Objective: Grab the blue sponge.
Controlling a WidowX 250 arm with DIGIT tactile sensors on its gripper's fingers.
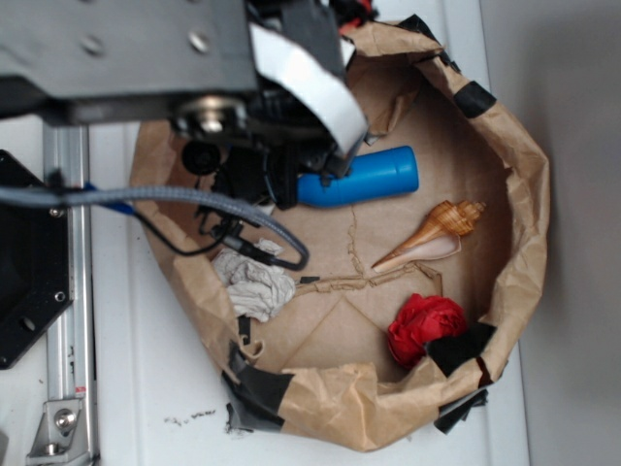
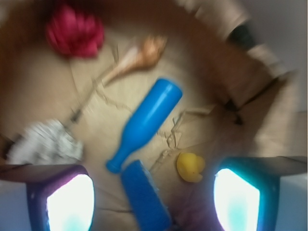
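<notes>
In the wrist view the blue sponge (image 2: 144, 196), a flat rectangular slab, lies on the brown paper between my two fingers, nearer the left one. My gripper (image 2: 153, 204) is open and above it, with nothing held. The glossy blue bottle (image 2: 147, 121) lies just beyond the sponge, its neck almost touching the sponge's far end. In the exterior view the arm hides the sponge and the gripper; only the bottle (image 1: 361, 177) shows beside the arm.
All lies in a brown paper basin with raised crumpled walls (image 1: 524, 194). A yellow duck (image 2: 190, 167) sits right of the sponge. A seashell (image 1: 432, 233), a red cloth ball (image 1: 424, 325) and a white crumpled cloth (image 1: 254, 282) lie farther off.
</notes>
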